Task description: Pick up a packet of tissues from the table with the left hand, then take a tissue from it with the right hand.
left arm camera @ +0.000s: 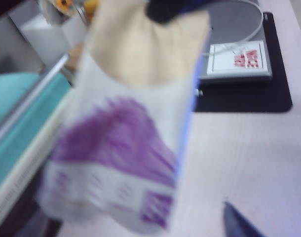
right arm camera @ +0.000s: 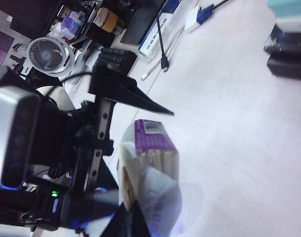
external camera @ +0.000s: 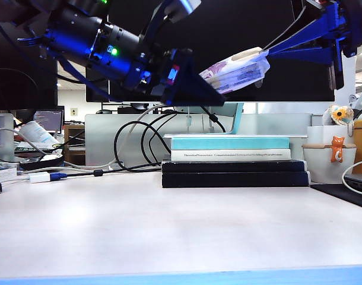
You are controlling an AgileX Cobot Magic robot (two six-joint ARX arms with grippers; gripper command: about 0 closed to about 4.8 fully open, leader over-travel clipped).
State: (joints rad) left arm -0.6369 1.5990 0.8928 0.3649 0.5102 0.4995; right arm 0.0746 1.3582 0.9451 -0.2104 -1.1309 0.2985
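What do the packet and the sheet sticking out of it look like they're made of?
The packet of tissues, in the air between the left gripper and the right gripper: thin glossy plastic film, judging by sheen and crinkles. The tissue: soft matte beige paper, no shine.

Left claw (right arm camera: 135, 128) spread wide mid-air, right claw (external camera: 265, 54) pinched closed, tips meeting high up

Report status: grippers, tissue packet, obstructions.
Left gripper open around packet of tissues, midair. Right gripper shut on tissue at packet mouth. Stacked books below, well clear.
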